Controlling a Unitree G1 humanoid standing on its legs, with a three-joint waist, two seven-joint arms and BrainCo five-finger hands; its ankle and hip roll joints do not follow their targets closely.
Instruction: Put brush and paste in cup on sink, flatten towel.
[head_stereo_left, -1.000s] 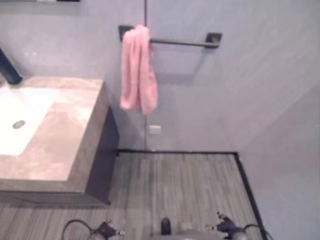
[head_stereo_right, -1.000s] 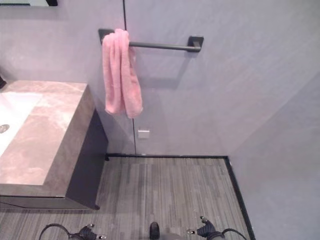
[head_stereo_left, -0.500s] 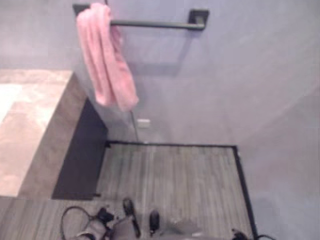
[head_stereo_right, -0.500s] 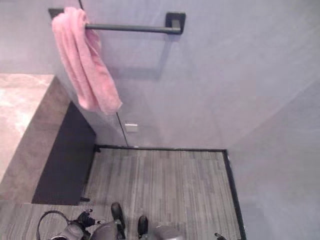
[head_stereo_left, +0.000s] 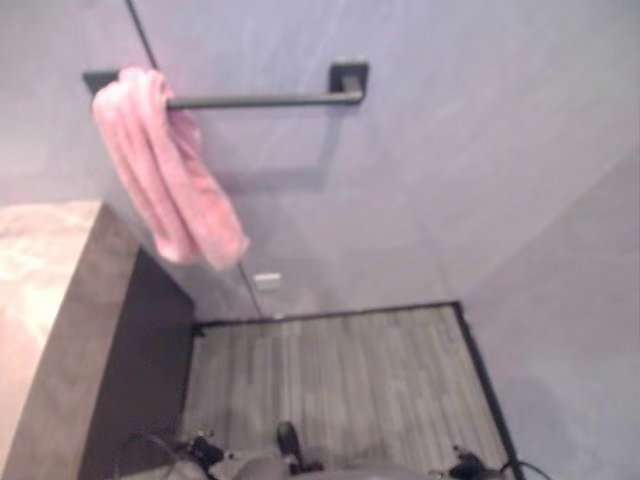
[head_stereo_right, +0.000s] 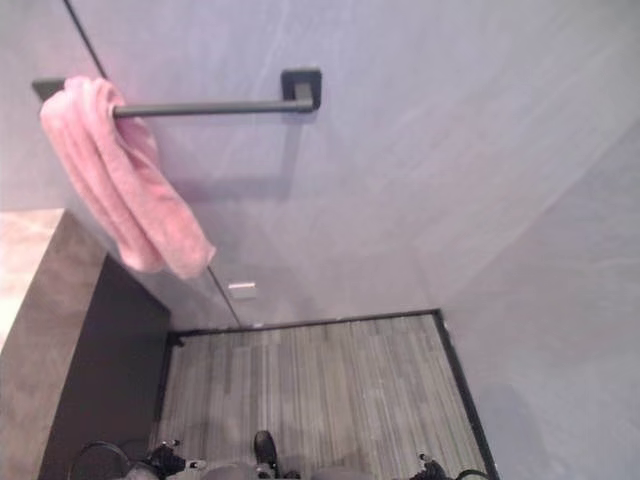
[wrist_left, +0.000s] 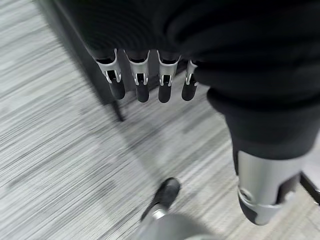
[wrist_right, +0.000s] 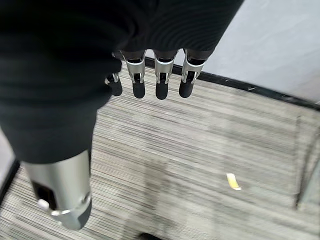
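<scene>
Wall (head_stereo_right: 420, 150): grey, plain.
Floor (head_stereo_right: 320, 380): striped grey planks.
Sink counter (head_stereo_left: 40, 330): stone top, dark side.
Rail (head_stereo_right: 210, 106): dark, wall-mounted.
Towel (head_stereo_right: 120, 180): pink, bunched over the rail's left end; likely soft, light; take by a lower hem corner.
Left hand (wrist_left: 150, 80), right hand (wrist_right: 150, 75): hang over the floor, fingers relaxed, holding nothing.

camera swung right — sink basin gone; towel (head_stereo_left: 165, 170) bunched

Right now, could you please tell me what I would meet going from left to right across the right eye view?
Stone sink counter → pink towel → white wall plate → right bracket of the dark towel bar → bare wall.
</scene>
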